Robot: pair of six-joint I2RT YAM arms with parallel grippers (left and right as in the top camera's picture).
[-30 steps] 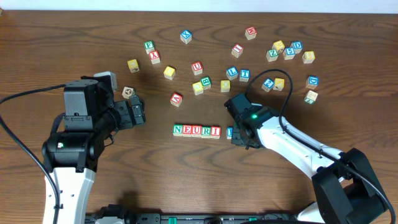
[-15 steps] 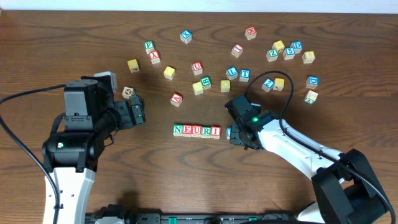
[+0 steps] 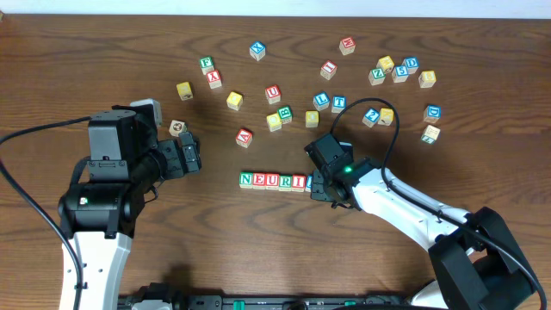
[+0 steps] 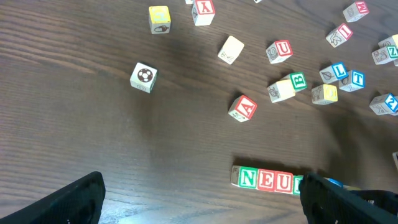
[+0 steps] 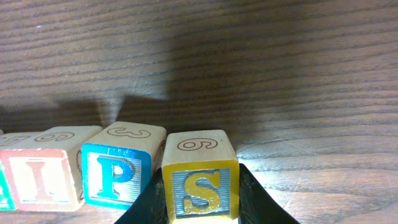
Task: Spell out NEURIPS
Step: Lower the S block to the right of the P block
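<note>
Pinching S cube (image 5: 199, 158) by side faces, right gripper (image 5: 200, 202) clamped; cube just beside P (image 5: 115, 177), ending row (image 3: 273, 181) near desk (image 3: 103, 52) front-middle. Light, rigid, smooth wood; may twist. Left gripper (image 4: 205, 199) apart.

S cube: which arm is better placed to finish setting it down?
Right. The right claw is shut on the S cube, beside the P cube at the end of the row. The left claw is open, empty, off to the side.

Left arm (image 3: 90, 250), right arm (image 3: 405, 202): white links, black joint housings, black cables (image 3: 43, 128); left tool (image 3: 193, 153) black.
</note>
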